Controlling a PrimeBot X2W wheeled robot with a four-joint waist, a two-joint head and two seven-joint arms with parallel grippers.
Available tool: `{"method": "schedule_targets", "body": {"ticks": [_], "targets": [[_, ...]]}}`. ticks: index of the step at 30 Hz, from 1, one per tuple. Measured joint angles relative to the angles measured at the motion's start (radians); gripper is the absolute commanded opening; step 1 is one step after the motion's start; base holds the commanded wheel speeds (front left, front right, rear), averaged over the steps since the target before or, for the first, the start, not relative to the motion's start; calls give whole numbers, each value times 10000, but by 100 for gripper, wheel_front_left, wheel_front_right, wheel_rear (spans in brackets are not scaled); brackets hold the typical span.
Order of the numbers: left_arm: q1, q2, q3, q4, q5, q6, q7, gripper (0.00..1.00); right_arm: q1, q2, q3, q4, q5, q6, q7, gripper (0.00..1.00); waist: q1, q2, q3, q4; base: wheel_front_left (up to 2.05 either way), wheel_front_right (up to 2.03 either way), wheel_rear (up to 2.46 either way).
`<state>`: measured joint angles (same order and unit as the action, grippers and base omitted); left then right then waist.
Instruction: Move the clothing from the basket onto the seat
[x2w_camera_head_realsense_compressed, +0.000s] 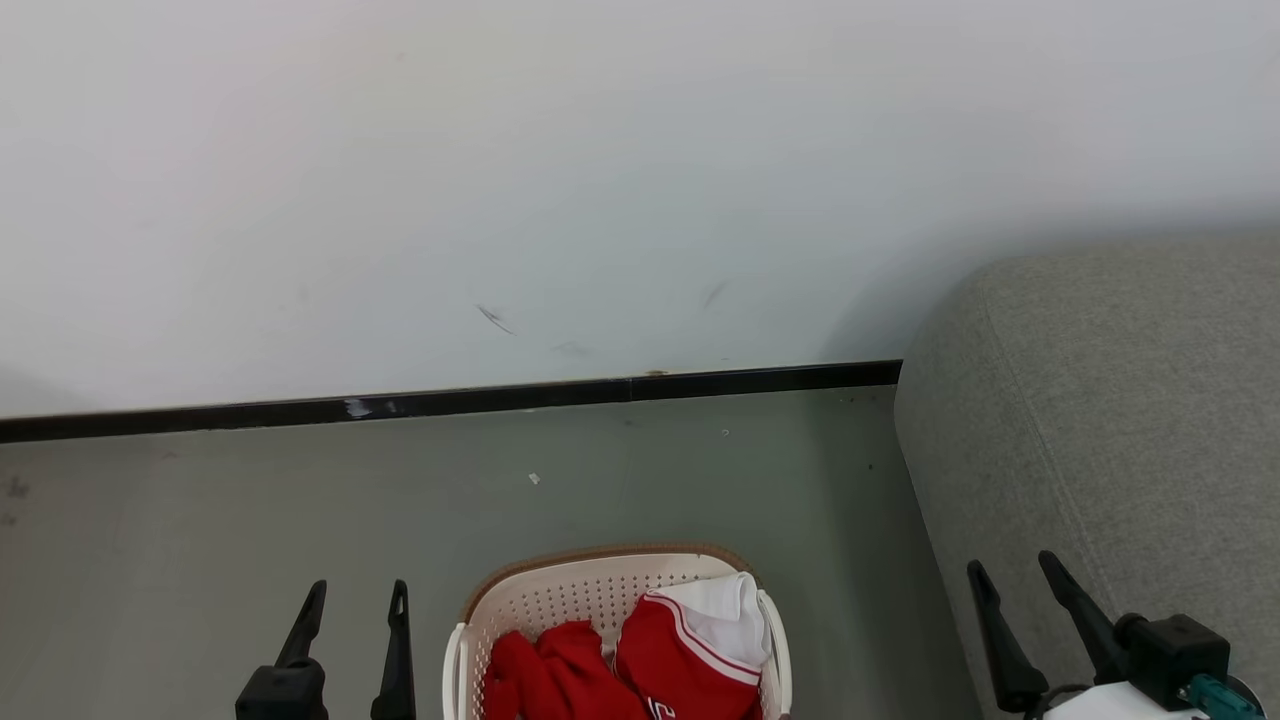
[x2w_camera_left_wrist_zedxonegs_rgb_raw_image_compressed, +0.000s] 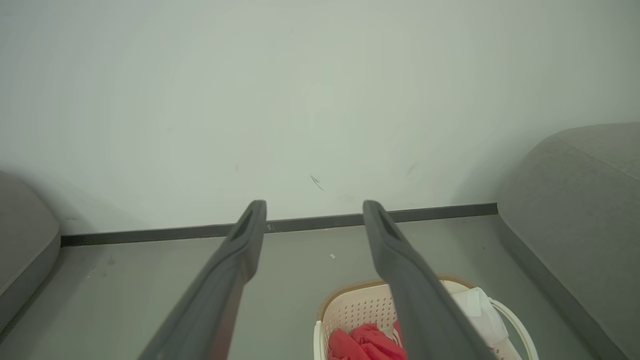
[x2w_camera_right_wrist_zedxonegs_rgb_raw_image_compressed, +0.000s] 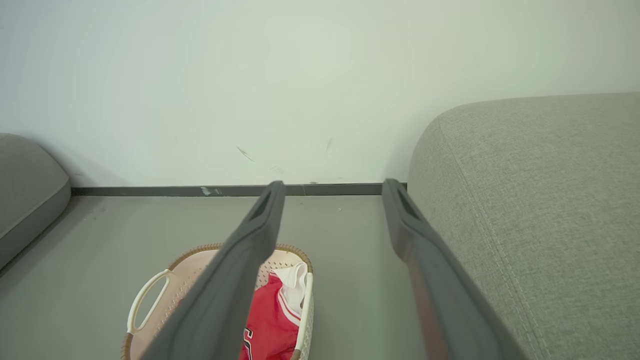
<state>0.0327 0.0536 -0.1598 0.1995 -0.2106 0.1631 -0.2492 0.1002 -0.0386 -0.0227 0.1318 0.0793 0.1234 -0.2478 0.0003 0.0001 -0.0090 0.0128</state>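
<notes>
Red clothing heaped in the cream basket on the floor, head view: near centre, between left gripper and right gripper, both spread wide and empty, grey sofa at the right. From the left wrist, basket low and right of the open fingers. From the right wrist, low and left, sofa close on the right; so probably the left arm's job.
</notes>
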Motion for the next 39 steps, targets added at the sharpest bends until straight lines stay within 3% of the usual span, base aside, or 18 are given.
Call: {"method": "schedule_targets", "body": {"ticks": [14,39], "targets": [[-33,217,-35,709,221,-261,-2,100,156,8,-309,-320,88,0,0,100,0,0,341,-67,0,0,0],[-1859,84,-1310,3229,759,-915,125,100,113,25,-988,-1430,268,0,-21,100,-1,0,1878,-499,0,0,0]]}}
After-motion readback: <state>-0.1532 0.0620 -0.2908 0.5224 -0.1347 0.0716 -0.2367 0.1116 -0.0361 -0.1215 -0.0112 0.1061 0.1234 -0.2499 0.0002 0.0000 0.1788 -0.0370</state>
